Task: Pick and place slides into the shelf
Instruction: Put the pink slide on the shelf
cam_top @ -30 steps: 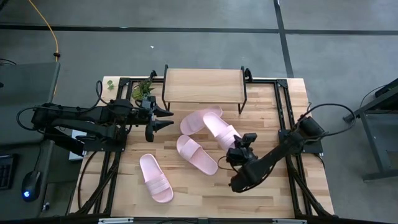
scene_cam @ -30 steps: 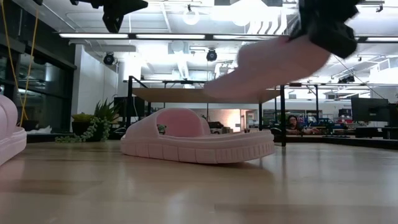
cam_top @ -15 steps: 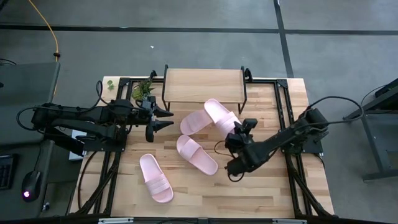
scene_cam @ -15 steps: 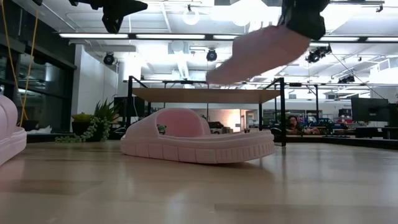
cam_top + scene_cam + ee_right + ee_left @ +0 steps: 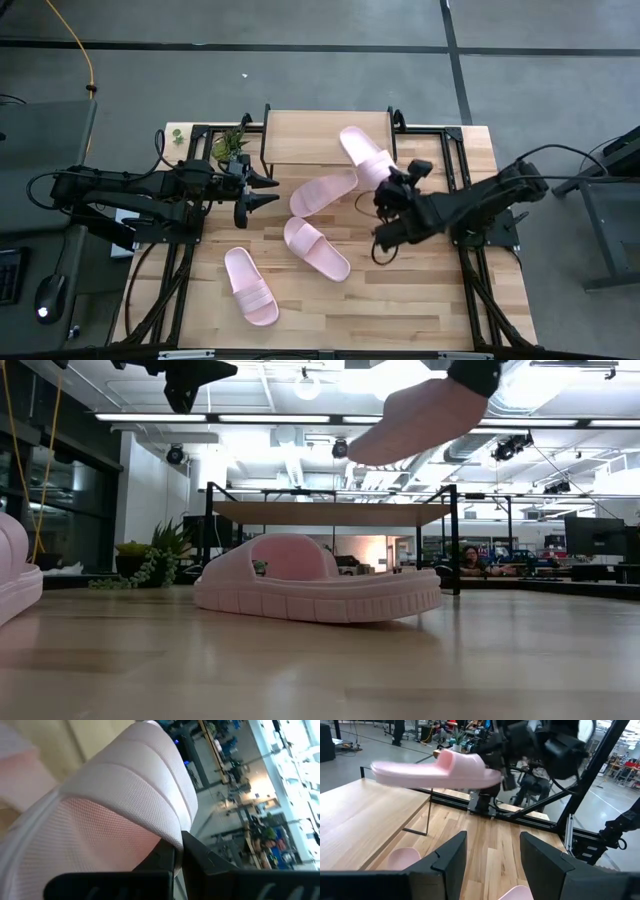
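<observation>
Carried up-frame, the slide (image 5: 365, 156) in my right gripper (image 5: 396, 186), clamped on its strap end, now overhangs the shelf (image 5: 310, 137)'s right end, long axis diagonal; my left gripper (image 5: 268, 190) waits half-open, empty, at centre-left.

Grey concrete floor (image 5: 300, 70) surrounding the wood-plank table (image 5: 400, 300); ceiling strip lights (image 5: 270, 417) glowing over a workshop; potted plant (image 5: 150, 555) trailing; a seated person (image 5: 468, 560) working at distant benches.
</observation>
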